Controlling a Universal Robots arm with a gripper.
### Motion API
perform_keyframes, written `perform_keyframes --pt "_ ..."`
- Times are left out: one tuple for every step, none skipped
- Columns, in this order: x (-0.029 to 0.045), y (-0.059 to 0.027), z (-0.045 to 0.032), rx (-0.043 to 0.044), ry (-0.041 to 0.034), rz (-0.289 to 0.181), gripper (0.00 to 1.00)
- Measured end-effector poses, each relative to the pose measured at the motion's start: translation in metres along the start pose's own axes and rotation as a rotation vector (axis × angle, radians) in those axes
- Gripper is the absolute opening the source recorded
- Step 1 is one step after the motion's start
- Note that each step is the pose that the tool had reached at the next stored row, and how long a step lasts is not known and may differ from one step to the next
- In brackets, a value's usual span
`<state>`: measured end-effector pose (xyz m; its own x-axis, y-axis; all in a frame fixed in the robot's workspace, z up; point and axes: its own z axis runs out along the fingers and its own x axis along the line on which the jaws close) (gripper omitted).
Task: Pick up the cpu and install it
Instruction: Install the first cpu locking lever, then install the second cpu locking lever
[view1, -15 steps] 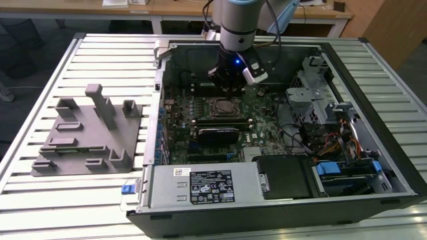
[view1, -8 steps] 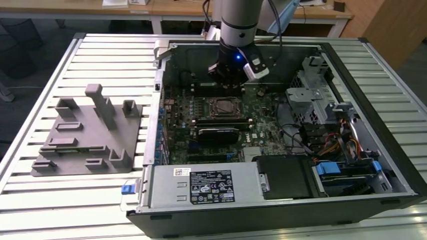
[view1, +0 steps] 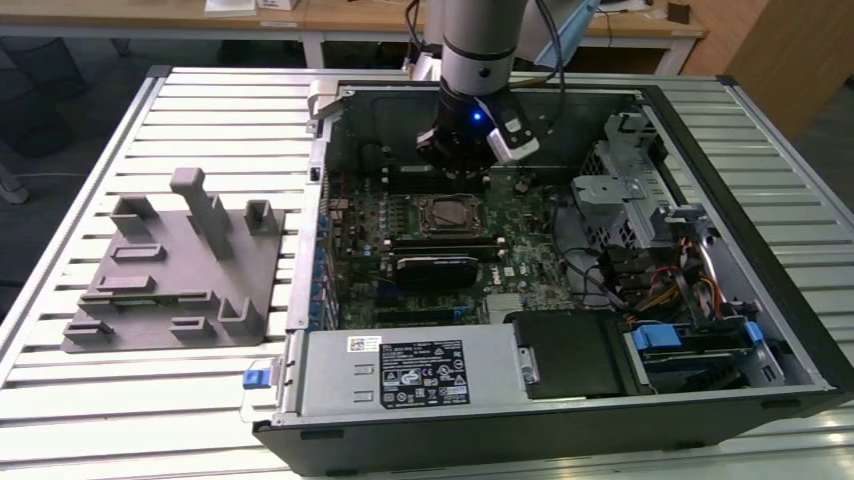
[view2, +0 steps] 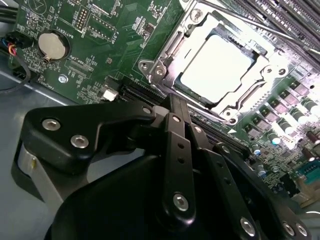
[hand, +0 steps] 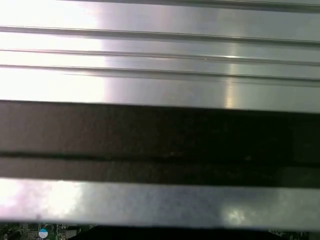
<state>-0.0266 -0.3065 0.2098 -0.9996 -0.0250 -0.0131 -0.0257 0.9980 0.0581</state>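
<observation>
The cpu (view2: 216, 66), a flat square chip with a bright silvery top, lies inside the socket frame (view2: 165, 52) on the green motherboard (view2: 90, 60). In the second wrist view my gripper (view2: 173, 101) hangs just beside the socket, its black fingers (view2: 176, 131) brought together with nothing between them. In the exterior view the gripper (view1: 454, 168) hovers inside the open computer case (view1: 747, 250), a little beyond the socket (view1: 445, 213), apart from it.
A grey plastic fixture (view1: 167, 270) with upright blocks stands on the ribbed metal table (view1: 80, 400) at the exterior view's left. Drive cages and cables (view1: 654, 250) crowd the case's right side. The power supply (view1: 407, 372) fills its near edge. A coin battery (view2: 52, 46) sits on the board.
</observation>
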Motion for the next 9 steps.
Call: perform_keyframes --pt "0.0000 -0.0003 -0.0001 0.0002 0.0001 0.000 0.11" --pt "0.0000 -0.0006 -0.0001 0.0002 0.0001 0.000 0.11" --pt "0.0000 -0.0011 -0.0001 0.0002 0.0001 0.000 0.11" --pt "0.0000 -0.0015 -0.0001 0.0001 0.0001 0.000 0.11" --pt "0.0000 -0.0020 -0.0001 0.0000 0.0000 0.000 0.11" --pt "0.0000 -0.0024 -0.0001 0.0001 0.0000 0.000 0.11" --pt "0.0000 -0.0030 -0.0002 0.0001 0.0001 0.000 0.11" --pt "0.0000 -0.0036 -0.0002 0.0001 0.0001 0.000 0.11" --pt "0.0001 -0.0043 -0.0003 0.0001 0.0001 0.000 0.11"
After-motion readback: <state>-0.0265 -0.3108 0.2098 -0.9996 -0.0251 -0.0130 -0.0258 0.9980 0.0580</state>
